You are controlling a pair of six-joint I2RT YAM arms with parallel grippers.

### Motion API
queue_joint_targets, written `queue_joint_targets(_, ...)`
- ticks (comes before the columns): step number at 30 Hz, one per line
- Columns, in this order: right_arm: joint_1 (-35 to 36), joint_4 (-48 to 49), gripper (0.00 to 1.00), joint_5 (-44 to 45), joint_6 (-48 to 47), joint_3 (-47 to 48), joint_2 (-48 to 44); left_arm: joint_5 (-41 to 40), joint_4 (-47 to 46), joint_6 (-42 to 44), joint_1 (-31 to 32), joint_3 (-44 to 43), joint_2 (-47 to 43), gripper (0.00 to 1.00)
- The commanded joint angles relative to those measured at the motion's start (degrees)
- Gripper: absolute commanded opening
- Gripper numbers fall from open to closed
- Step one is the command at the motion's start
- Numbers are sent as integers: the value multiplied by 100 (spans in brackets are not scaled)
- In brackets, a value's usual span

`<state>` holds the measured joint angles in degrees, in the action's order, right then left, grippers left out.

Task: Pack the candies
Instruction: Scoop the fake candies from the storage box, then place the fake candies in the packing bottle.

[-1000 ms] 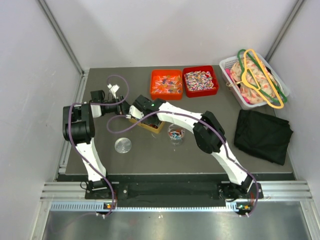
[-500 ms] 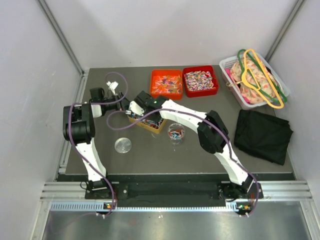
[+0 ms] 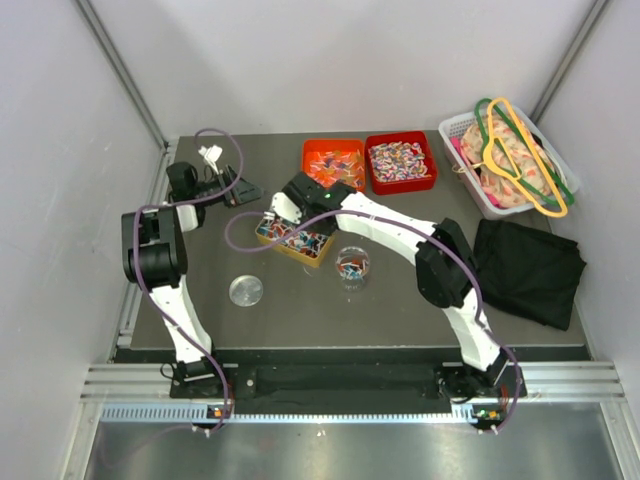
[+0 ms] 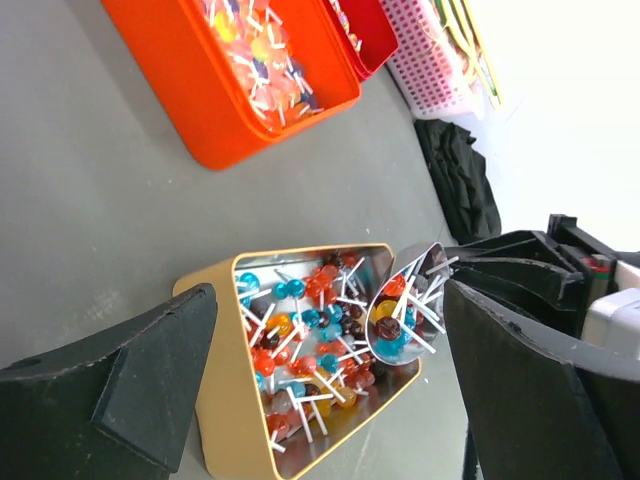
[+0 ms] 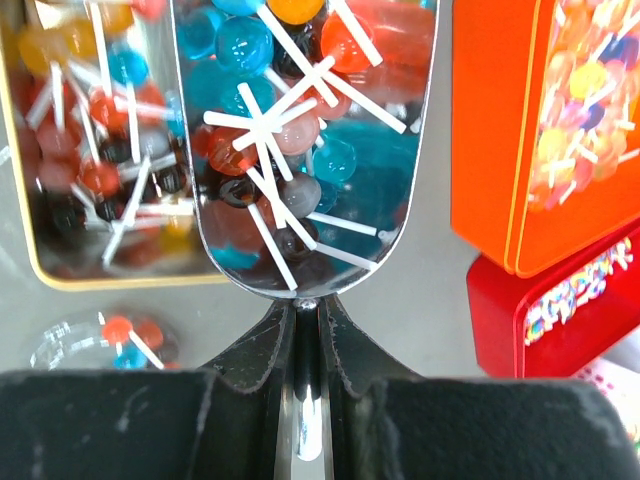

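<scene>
The candies, twist-wrapped in red, blue and white, fill a red bin at the back; the bin also shows in the right wrist view. My right gripper is shut on the handle of a metal scoop full of lollipops, held over the far edge of a gold tin of lollipops. My left gripper is open and empty, left of the tin and apart from it.
An orange bin of lollipops stands left of the red bin. A clear cup with a few lollipops stands right of the tin, a round lid at front left. A white basket with hangers and a black cloth lie at right.
My left gripper has drawn back from the tin toward the far left. My right gripper has lifted the loaded scoop and shifted it right and back over the tin.
</scene>
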<state>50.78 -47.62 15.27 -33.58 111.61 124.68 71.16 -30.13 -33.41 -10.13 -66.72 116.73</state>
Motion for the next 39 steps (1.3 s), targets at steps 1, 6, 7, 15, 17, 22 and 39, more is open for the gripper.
queue_joint_targets(1,-112,121,0,82,-104,-236,-699,83,-529,-333,-15,-236,-238,99)
queue_joint_targets(6,-235,86,0,3,-306,-631,-1278,39,5,149,-15,-262,-291,99)
queue_joint_targets(7,-244,25,0,-6,-376,-693,-1393,-22,277,533,-24,-280,-317,99)
queue_joint_targets(15,-376,-292,0,-147,-737,-1369,-2377,-102,1043,1011,-24,-245,-344,99)
queue_joint_targets(17,-376,-336,0,-164,-799,-1580,-2711,-119,1228,1222,-15,-280,-344,99)
queue_joint_targets(22,-385,-266,0,-261,-799,-2450,-3423,-181,1940,1801,-24,-342,-405,99)
queue_joint_targets(39,-376,-714,0,-6,-1106,-3901,-4699,-480,4329,3548,-15,-868,-704,99)
